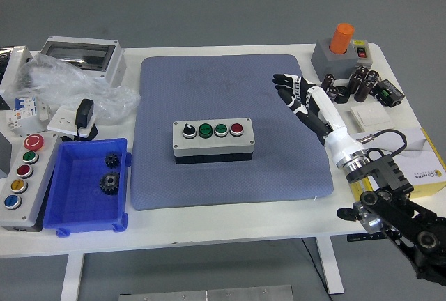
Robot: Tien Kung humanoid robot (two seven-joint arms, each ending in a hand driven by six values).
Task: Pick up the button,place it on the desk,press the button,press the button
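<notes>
A grey button box (pixel 213 141) with a black selector knob, two green buttons and a red button sits in the middle of the blue mat (pixel 226 127). My right hand (pixel 296 93) is over the mat's right part, well to the right of the box and not touching it. Its fingers are spread and hold nothing. The left arm is not in view.
A second grey box with several coloured buttons (pixel 21 179) and a blue bin with gears (pixel 88 186) are at the left. An orange-topped grey box (pixel 338 51), black capacitors (pixel 352 85) and a white switch plate (pixel 369 115) are at the right rear.
</notes>
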